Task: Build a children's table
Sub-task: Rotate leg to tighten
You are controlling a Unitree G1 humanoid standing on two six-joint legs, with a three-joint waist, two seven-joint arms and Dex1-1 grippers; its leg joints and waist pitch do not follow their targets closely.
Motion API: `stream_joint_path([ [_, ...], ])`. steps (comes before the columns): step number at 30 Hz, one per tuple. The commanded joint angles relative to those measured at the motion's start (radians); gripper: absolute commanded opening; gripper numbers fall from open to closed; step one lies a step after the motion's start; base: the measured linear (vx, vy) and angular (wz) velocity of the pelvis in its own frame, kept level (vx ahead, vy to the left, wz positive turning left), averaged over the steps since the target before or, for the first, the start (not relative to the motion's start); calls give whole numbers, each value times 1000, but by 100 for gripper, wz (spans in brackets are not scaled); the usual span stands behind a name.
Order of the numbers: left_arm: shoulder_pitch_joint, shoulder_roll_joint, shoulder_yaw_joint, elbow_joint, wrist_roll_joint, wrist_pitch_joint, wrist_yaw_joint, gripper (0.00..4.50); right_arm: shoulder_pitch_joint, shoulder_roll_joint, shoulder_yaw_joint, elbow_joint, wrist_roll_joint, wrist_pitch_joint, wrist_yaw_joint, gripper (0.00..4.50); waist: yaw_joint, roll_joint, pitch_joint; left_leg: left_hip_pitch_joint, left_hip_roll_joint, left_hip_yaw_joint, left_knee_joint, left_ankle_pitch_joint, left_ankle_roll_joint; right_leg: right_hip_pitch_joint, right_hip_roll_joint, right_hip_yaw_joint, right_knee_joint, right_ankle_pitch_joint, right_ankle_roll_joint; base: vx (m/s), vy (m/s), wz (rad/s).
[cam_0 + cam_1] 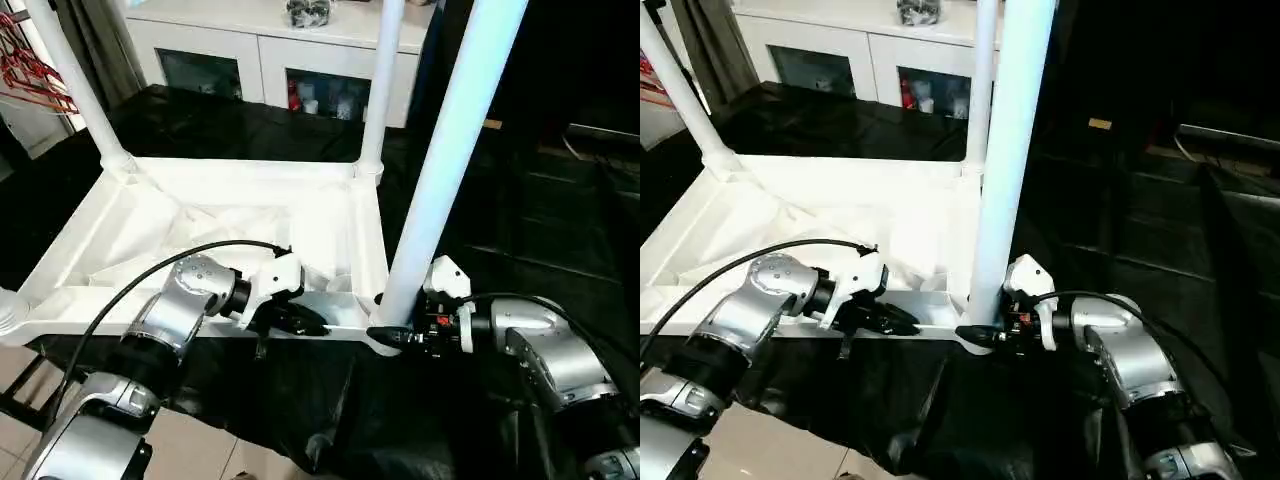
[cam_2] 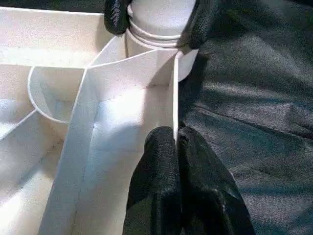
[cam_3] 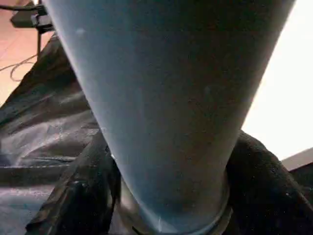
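Note:
The children's table lies upside down on black cloth, its ribbed white top (image 1: 200, 215) facing up. White legs stand in the far left (image 1: 75, 80), far right (image 1: 380, 80) and near right (image 1: 450, 150) corner sockets. My left gripper (image 1: 310, 322) is shut on the thin near rim wall (image 2: 173, 98) just beside the near right socket. My right gripper (image 1: 390, 335) reaches in from the right and clasps the base of the near right leg (image 3: 166, 98). One black finger (image 2: 115, 14) presses on each side of that leg.
A white cabinet (image 1: 270, 50) with glass doors stands behind the table. Red hangers (image 1: 30, 75) hang at the far left. Black cloth (image 1: 560, 220) covers the surface to the right and falls over the near edge onto the tiled floor (image 1: 190, 445).

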Motion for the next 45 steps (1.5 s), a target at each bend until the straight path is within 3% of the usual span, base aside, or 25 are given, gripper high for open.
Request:
stream_joint_path([
  [1,-6,-37,10,-6,0,-5,77,0,15,45,24,-7,2,17,-40,263,2,-15,-58,12,44,-16,-67,-201,59,44,-56,40,-57,-244,-233,0,0,0],
  [4,-16,-80,35,10,13,7,194,0,19,98,12,24,-33,-2,-171,263,-2,-15,-55,14,43,-18,-70,-235,42,41,-56,40,-64,-293,-219,0,0,0],
  [6,-32,-116,48,33,33,23,300,0,7,153,-3,80,-76,-15,-314,263,-8,-18,-52,18,39,-21,-74,-281,16,37,-58,39,-75,-381,-192,0,0,0],
  [8,-43,-153,52,44,45,50,379,0,-18,216,-29,137,-97,-14,-453,262,-17,-15,-50,20,37,-24,-76,-312,-1,33,-57,38,-81,-430,-174,0,0,0],
  [9,-45,-166,53,48,47,58,399,0,-25,237,-40,151,-96,-13,-489,262,-22,-4,-48,20,35,-28,-78,-335,-13,32,-57,36,-83,-464,-163,0,0,0],
  [10,-47,-179,53,52,49,65,416,0,-33,259,-52,167,-95,-12,-530,262,-26,-9,-50,24,35,-29,-78,-354,-14,30,-57,35,-89,-480,-152,0,0,0],
  [13,-60,-226,55,72,66,79,511,0,-75,344,-94,227,-100,2,-698,262,-37,-7,-48,21,33,-31,-80,-373,-18,28,-54,33,-92,-486,-144,0,0,0],
  [14,-62,-234,55,75,68,80,527,0,-83,358,-98,237,-103,4,-724,262,-37,-11,-50,21,34,-32,-80,-371,-17,30,-55,33,-93,-486,-141,0,0,0],
  [16,-74,-271,49,88,81,70,574,0,-130,419,-82,286,-142,-14,-814,262,-40,-8,-50,21,32,-31,-80,-366,-16,27,-54,34,-92,-473,-143,0,0,0],
  [20,-76,-281,37,86,96,56,568,0,-144,433,-70,299,-162,-59,-804,262,-34,-8,-54,19,34,-28,-79,-341,0,30,-56,38,-87,-406,-152,0,0,0],
  [21,-73,-279,35,78,94,51,557,0,-145,434,-80,297,-146,-65,-787,297,-34,-9,-54,16,34,-27,-80,-332,3,32,-55,39,-85,-388,-157,0,0,0],
  [23,-68,-273,30,66,88,42,537,0,-146,428,-90,296,-133,-73,-766,332,-32,-8,-56,15,35,-24,-78,-306,11,35,-53,40,-77,-325,-179,0,0,0],
  [24,-54,-254,22,44,78,25,493,0,-141,408,-103,286,-106,-81,-708,338,-29,3,-57,17,35,-26,-78,-302,12,36,-54,40,-75,-309,-185,0,0,0],
  [25,-42,-241,17,30,70,14,456,0,-137,387,-104,282,-99,-87,-672,349,-33,-3,-58,11,35,-24,-78,-295,18,41,-52,39,-72,-279,-192,0,0,0],
  [26,-42,-241,17,30,70,14,456,0,-137,387,-104,282,-99,-87,-672,349,-31,5,-59,11,35,-26,-79,-290,20,43,-54,38,-71,-269,-196,0,0,0],
  [30,-13,-193,-3,-14,37,3,316,0,-111,289,-63,222,-116,-93,-549,372,-29,0,-66,10,34,-22,-69,-224,48,52,-53,38,-58,-149,-234,0,0,0],
  [31,-9,-181,-6,-17,36,-2,297,0,-102,266,-54,205,-111,-96,-504,372,-28,0,-68,10,34,-18,-64,-188,71,51,-52,39,-52,-93,-253,0,0,0],
  [32,-5,-165,-4,-18,33,-10,279,0,-88,229,-39,180,-105,-108,-437,372,-26,11,-69,10,36,-17,-62,-170,84,53,-50,38,-49,-47,-266,0,0,0],
  [34,-3,-156,-1,-15,27,-14,263,0,-76,198,-27,156,-94,-110,-375,372,-23,6,-68,9,35,-16,-60,-154,102,56,-48,35,-44,-16,-284,0,0,0],
  [36,3,-138,1,-16,17,-21,220,0,-57,154,-17,119,-76,-99,-276,372,-15,6,-64,9,38,-13,-60,-174,108,56,-50,35,-49,-70,-282,0,0,0],
  [38,6,-117,3,-11,14,-31,188,0,-42,115,-7,90,-61,-86,-202,372,-10,5,-60,11,41,-14,-64,-211,94,53,-51,34,-56,-159,-266,0,0,0],
  [39,5,-105,6,-7,14,-33,175,0,-35,98,-2,76,-52,-79,-169,372,-8,-3,-59,14,43,-14,-67,-233,81,51,-51,34,-60,-210,-254,0,0,0],
  [40,5,-91,7,-5,12,-40,157,0,-27,79,4,58,-39,-70,-131,372,-3,0,-56,18,44,-15,-69,-251,72,47,-51,36,-64,-251,-241,0,0,0],
  [41,4,-71,9,-6,7,-42,135,0,-16,56,13,35,-21,-52,-82,356,-2,-5,-55,17,45,-14,-70,-260,66,45,-52,38,-65,-271,-233,0,0,0],
  [45,2,-47,12,-8,-3,-46,100,0,-3,25,33,9,-8,-35,-20,336,2,-4,-56,17,45,-17,-71,-257,56,43,-54,39,-66,-293,-221,0,0,0],
])
